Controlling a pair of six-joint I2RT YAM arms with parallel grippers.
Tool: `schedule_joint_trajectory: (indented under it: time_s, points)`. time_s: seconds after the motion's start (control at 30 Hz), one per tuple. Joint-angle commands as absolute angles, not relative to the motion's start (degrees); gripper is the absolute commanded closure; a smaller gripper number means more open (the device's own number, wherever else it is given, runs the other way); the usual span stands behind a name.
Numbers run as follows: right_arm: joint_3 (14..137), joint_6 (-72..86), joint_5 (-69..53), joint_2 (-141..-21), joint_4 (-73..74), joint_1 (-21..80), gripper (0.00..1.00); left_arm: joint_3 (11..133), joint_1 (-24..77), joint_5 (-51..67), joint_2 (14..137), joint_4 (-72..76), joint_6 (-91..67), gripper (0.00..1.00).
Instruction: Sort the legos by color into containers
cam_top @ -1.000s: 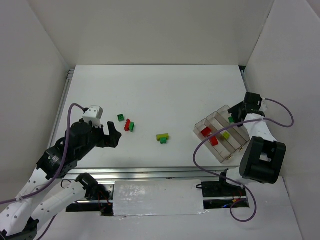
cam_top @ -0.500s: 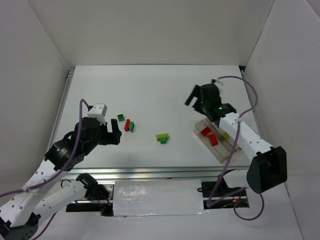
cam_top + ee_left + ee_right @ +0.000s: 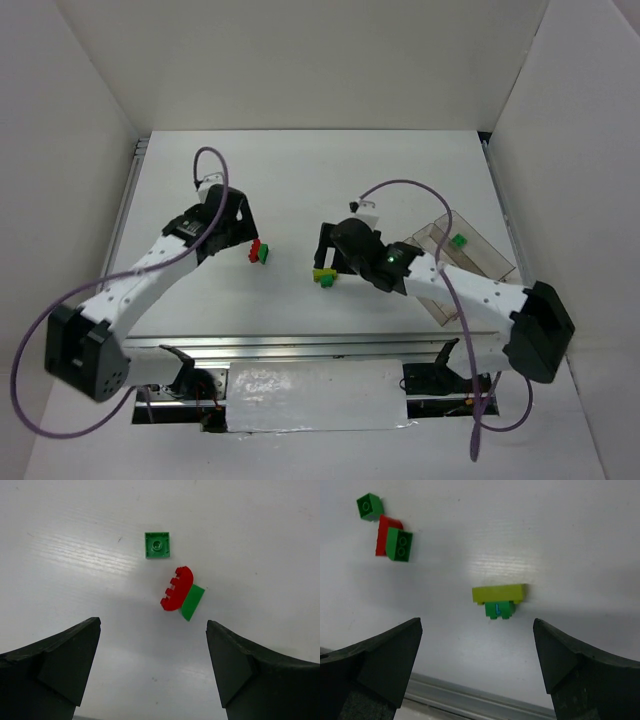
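Observation:
Both grippers hang open over loose legos. My left gripper (image 3: 240, 232) (image 3: 152, 625) is just short of a red brick (image 3: 176, 589) (image 3: 254, 250) that touches a green brick (image 3: 192, 602) (image 3: 264, 254). A green square brick (image 3: 157, 545) lies beyond them. My right gripper (image 3: 330, 258) (image 3: 477, 622) hovers by a yellow-green brick (image 3: 499, 593) (image 3: 325, 271) joined to a small green brick (image 3: 499, 609). The clear tray (image 3: 487, 263) sits at the right, with a green brick (image 3: 458, 240) in its far compartment. My right arm hides part of it.
The metal rail at the table's near edge (image 3: 470, 697) shows just below my right gripper. White walls enclose the table on three sides. The other cluster of bricks (image 3: 392, 540) appears at the upper left of the right wrist view.
My right arm left the tray and swung left to the yellow-green brick, leaving a green brick in the tray. My left arm reached forward over the red and green cluster.

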State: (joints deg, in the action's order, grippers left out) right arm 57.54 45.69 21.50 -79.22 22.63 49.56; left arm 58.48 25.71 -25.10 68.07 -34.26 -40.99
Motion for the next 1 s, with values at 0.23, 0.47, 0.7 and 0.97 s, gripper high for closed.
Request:
schedule_joint_trajectory:
  time_s: [0.23, 0.47, 0.7, 0.97]
  points:
    - [38.08, 50.19, 16.62, -51.52, 18.91, 58.62, 0.0, 73.72, 17.85, -21.1, 97.45, -24.69, -37.88, 0.01]
    - [35.59, 50.98, 17.49, -43.07, 22.5, 59.59, 0.01, 74.97, 14.51, -18.75, 104.76, -22.95, -37.18, 0.08]
    - [37.35, 50.1, 18.02, -44.21, 24.43, 59.77, 0.01, 71.64, 14.41, -15.47, 106.79, -20.13, -38.67, 0.26]
    - [37.27, 49.75, 17.58, -44.91, 24.08, 59.77, 0.0, 69.44, 14.41, -14.24, 108.72, -17.93, -38.5, 0.45]
